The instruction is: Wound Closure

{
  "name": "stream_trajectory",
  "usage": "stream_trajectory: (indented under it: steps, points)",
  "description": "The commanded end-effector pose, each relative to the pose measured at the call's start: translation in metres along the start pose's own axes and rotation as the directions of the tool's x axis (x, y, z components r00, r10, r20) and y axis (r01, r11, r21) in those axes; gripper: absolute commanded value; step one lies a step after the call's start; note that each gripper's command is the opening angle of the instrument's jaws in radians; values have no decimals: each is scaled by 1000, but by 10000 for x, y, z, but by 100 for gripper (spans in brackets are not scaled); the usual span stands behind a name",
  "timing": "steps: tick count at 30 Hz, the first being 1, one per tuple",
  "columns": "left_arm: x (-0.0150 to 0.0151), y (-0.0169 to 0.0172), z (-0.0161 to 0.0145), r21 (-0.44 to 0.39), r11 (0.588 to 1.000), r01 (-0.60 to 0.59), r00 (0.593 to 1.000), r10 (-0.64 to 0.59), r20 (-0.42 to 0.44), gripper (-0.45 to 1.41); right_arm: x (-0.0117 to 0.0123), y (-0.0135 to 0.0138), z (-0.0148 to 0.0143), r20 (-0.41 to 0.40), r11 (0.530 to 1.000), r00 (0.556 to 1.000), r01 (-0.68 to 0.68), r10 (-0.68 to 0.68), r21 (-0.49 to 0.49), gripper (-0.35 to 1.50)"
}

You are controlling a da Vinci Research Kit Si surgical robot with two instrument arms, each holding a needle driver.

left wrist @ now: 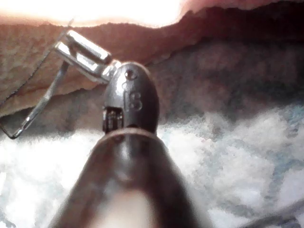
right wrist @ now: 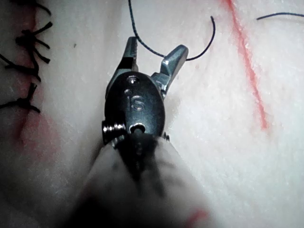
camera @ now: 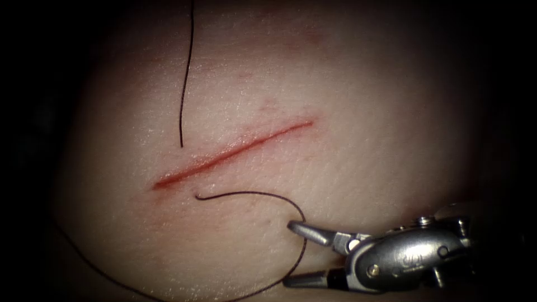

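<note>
We see the right tool (camera: 296, 253), jaws wide and empty, straddling the thread (camera: 263, 194) beside the cut (camera: 232, 154), seemingly poised to take it, while the left tool (left wrist: 78, 50) grips the needle (left wrist: 40, 107), apparently off the tissue (camera: 335, 72).

A thin red cut (camera: 232, 155) runs slantwise across the pale tissue (camera: 363, 112), unstitched, with dark thread (camera: 254, 194) curling just below it.

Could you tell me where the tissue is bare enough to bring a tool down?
Bare: the tissue right of the cut, above the right tool; also left of the upper thread. Crowded: below the cut, where the curled thread runs between the right tool's open, empty fingers. The left tool holds the needle near one end, out of the tissue.
</note>
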Motion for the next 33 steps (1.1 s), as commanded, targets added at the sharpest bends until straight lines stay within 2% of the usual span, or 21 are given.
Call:
stream_trajectory:
  steps: [1, 4, 5, 7, 9, 10, 11, 12, 13, 15, 17, 23, 29, 31, 32, 33]
  points:
    - [-6, 11, 3, 1, 1000, 2, 1000, -2, 1, -45, -7, -6, -18, 1, 1000, 1000, -16, 16, 1, 148]
    - [-8, 10, 3, 0, 1000, 2, 1000, -2, 1, -45, -9, 2, -39, -8, 999, 999, -31, 31, -19, 148]
    - [-9, 8, 2, -1, 1000, 2, 1000, -2, 1, -45, -12, 12, -51, 0, 999, 999, -43, 43, -26, 148]
    - [-8, 10, 3, 1, 1000, 1, 1000, -1, 2, -45, -15, 21, -51, 4, 998, 999, -52, 52, -31, 148]
    - [-5, 18, 8, -5, 1000, -2, 1000, 2, -11, -45, -19, 28, -24, -9, 998, 999, -42, 41, -43, 148]
    - [-2, 26, 13, -21, 1000, -6, 1000, 5, -17, -45, -21, 25, -2, -15, 999, 999, -30, 30, -24, 143]
    - [0, 30, 15, -28, 1000, -7, 1000, 7, -19, -45, -22, 24, 8, -8, 1000, 1000, -26, 26, -16, 136]
    - [1, 35, 18, -38, 999, -10, 1000, 9, -25, -45, -24, 22, 17, 7, 1000, 1000, -11, 11, -9, 124]
    - [3, 42, 22, -53, 999, -13, 999, 11, -30, -45, -26, 18, 39, 43, 1000, 999, 21, -21, 7, 103]
    - [2, 54, 28, -72, 997, -19, 999, 17, -33, -45, -38, 15, 78, 42, 999, 998, 42, -42, -7, 99]
    - [1, 60, 30, -77, 997, -22, 999, 19, -31, -45, -46, 17, 95, 24, 999, 999, 47, -47, -4, 98]
    - [-1, 73, 36, -89, 995, -33, 999, 29, -36, -45, -65, 21, 145, -29, 997, 997, 75, -74, 12, 96]
    - [-2, 75, 35, -94, 995, -28, 999, 24, -38, -45, -62, 16, 166, -50, 996, 995, 85, -83, 27, 91]
    - [-2, 75, 33, -96, 995, -29, 999, 25, -38, -45, -63, 15, 170, -56, 995, 995, 90, -89, 33, 79]
    - [-2, 75, 33, -96, 995, -29, 999, 25, -38, -45, -63, 15, 170, -56, 995, 995, 90, -89, 33, 79]
    - [-2, 75, 32, -97, 995, -29, 999, 26, -39, -45, -65, 12, 169, -57, 995, 994, 94, -92, 34, 47]
